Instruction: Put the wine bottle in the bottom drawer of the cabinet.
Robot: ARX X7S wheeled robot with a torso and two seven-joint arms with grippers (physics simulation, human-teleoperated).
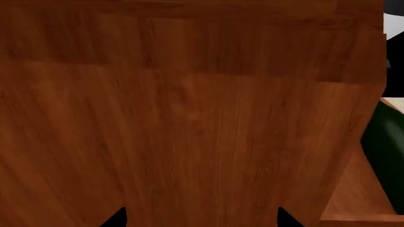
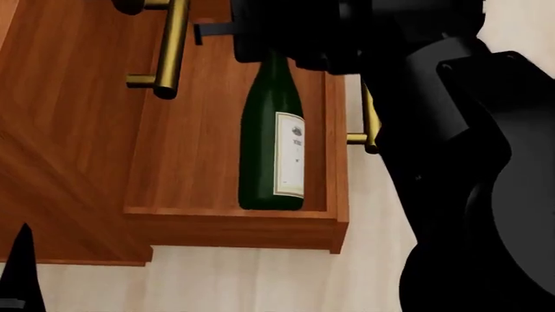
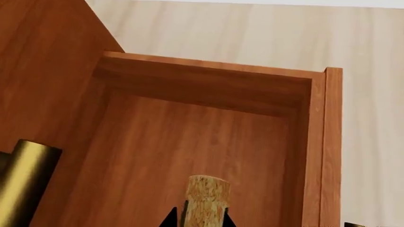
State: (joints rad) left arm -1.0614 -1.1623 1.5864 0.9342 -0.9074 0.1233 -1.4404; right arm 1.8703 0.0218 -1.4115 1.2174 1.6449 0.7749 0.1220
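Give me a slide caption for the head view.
Wine bottle lying inside the open bottom drawer, right arm above its neck.

You see a dark green wine bottle (image 2: 270, 156) with white label and tan cork, reddish-brown wood-grain bottom drawer (image 2: 234, 224), brass handles, pale floor (image 2: 260, 283).

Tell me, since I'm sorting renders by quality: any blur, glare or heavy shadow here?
Head view: sharp, wine bottle label readable, right arm a flat black mass. Left wrist view: soft, smeared cabinet wood. Right wrist view: crisp, shade along the bottom drawer far wall. No glare.
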